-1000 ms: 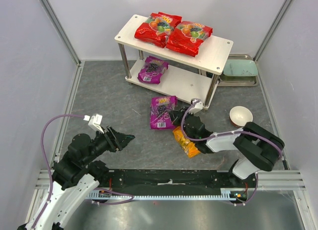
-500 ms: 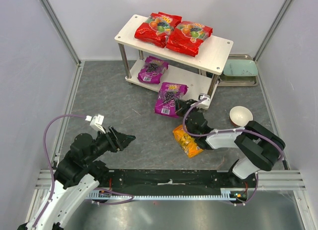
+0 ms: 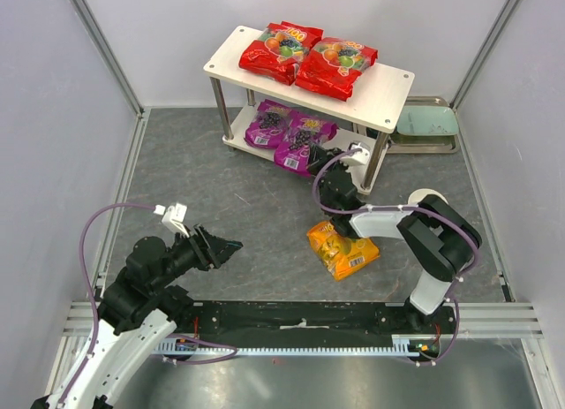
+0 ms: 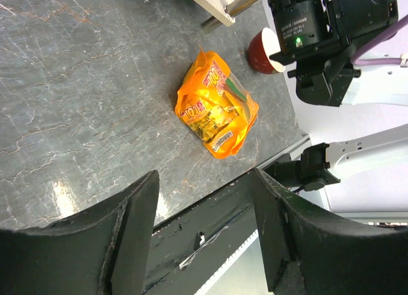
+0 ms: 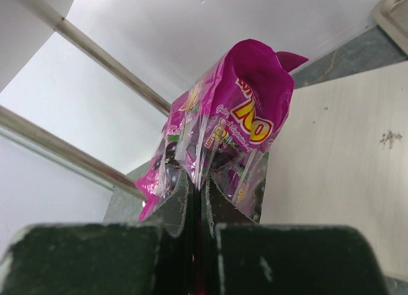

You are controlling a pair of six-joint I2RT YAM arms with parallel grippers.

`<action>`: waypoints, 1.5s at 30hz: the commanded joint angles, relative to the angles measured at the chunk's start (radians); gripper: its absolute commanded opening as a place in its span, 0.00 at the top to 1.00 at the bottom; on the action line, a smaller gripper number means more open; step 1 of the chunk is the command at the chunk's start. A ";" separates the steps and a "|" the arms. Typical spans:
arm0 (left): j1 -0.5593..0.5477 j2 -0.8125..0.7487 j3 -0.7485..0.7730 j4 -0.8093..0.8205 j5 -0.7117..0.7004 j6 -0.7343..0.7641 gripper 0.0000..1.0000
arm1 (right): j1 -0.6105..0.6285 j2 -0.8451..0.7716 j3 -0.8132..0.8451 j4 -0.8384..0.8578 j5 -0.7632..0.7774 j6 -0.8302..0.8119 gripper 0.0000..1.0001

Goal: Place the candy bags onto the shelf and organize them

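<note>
The shelf point(image 3: 388, 84) stands at the back, with two red candy bags point(image 3: 275, 49) point(image 3: 335, 66) on its top board. A purple candy bag point(image 3: 269, 124) lies on the lower board. My right gripper point(image 3: 320, 155) is shut on a second purple candy bag point(image 3: 302, 140) and holds it over the lower board point(image 5: 338, 148), beside the first; in the right wrist view that bag point(image 5: 229, 126) stands up from my pinched fingertips point(image 5: 182, 202). The orange candy bag point(image 3: 342, 250) point(image 4: 215, 107) lies on the floor. My left gripper point(image 3: 231, 246) is open and empty at the near left.
A pale green tray point(image 3: 427, 123) sits at the back right beside the shelf. A small bowl, red outside point(image 4: 261, 53) and white inside point(image 3: 428, 197), stands to the right of the orange bag. Frame rails run along the near edge.
My right gripper has carried the purple bag from the floor away and up onto the shelf's lower board, beside the other purple bag. The left arm has hardly moved.
</note>
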 commanded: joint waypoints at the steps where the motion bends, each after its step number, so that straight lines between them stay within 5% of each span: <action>1: -0.003 0.003 -0.008 0.038 0.024 -0.019 0.33 | -0.037 0.010 0.094 0.111 0.004 -0.009 1.00; 24: -0.003 0.015 -0.011 0.057 0.041 -0.013 0.34 | -0.146 0.163 0.232 0.019 -0.079 0.022 1.00; 27: -0.003 0.014 -0.011 0.054 0.044 -0.014 0.34 | -0.152 0.169 0.244 0.009 -0.086 0.024 0.82; 28: -0.005 0.017 -0.011 0.054 0.044 -0.014 0.34 | -0.153 0.171 0.247 0.000 -0.088 0.025 0.68; 34: -0.003 0.017 0.006 0.050 0.050 -0.008 0.34 | -0.158 0.152 0.255 -0.053 -0.075 0.033 0.35; 45: -0.003 -0.024 0.014 0.015 0.047 -0.022 0.34 | -0.157 0.108 0.204 -0.087 -0.071 0.044 0.31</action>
